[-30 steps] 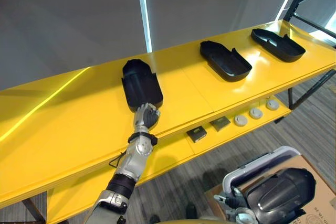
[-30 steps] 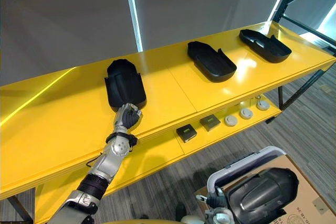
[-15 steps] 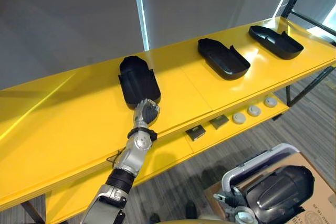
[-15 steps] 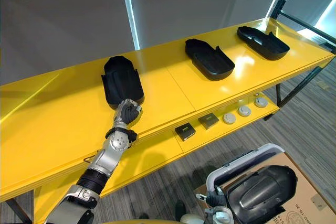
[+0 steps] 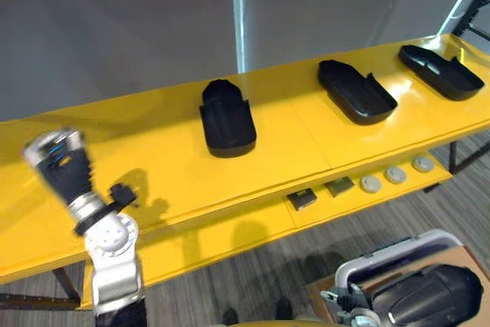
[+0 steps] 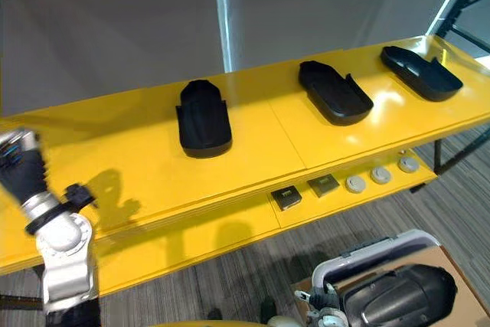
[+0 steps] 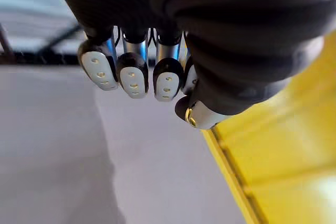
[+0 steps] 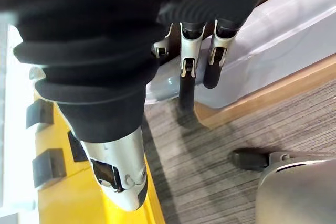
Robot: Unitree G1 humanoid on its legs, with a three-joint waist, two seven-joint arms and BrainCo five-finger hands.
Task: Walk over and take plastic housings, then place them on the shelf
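Left hand [image 7: 133,77] hovering raised near left end of shelf [image 5: 161,174], fingers curling in, gripping nothing. Nearest housing [image 5: 227,116] lying on shelf ahead and rightward, well apart, long axis pointing away from robot. Right hand [image 8: 191,61] dangling relaxed, empty, beside bin [image 5: 383,250]. Dark shape [image 5: 429,304] in bin probably another housing, partly cut off.

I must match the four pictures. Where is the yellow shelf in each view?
Left eye view: the yellow shelf runs across the middle, edge to edge.
Right eye view: again a band across the middle.
Left wrist view: lower right corner.
Right wrist view: lower left corner.
Shared landmark: the leftmost black housing on it, in both eye views.
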